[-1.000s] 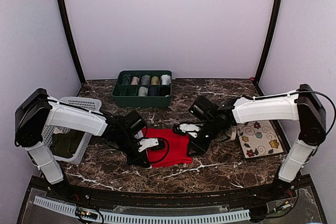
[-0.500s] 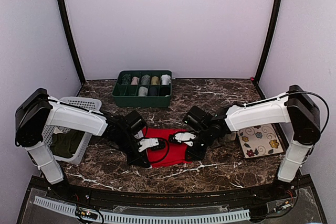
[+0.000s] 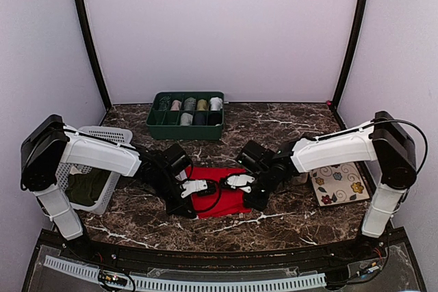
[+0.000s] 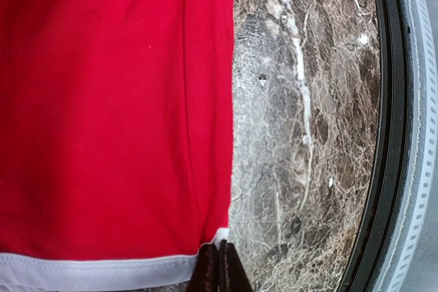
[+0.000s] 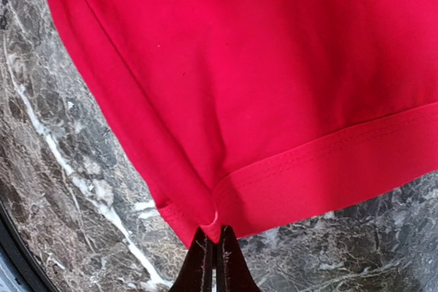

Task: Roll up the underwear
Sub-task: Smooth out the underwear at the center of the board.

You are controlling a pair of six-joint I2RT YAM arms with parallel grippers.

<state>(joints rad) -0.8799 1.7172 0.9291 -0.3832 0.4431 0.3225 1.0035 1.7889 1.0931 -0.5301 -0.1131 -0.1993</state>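
The underwear is bright red, smooth fabric lying flat on the dark marble desk, low in the centre of the top view between my two arms. In the left wrist view a white trim band runs along the bottom of the frame. In the right wrist view a stitched red hem crosses the lower right. My left fingers are pressed together on the corner where the white trim ends. My right fingers are pressed together on the corner of the red hem. Above, at the back of the desk, sits a green divided tray of rolled garments. A white basket stands at the left and a flowered mat lies at the right.
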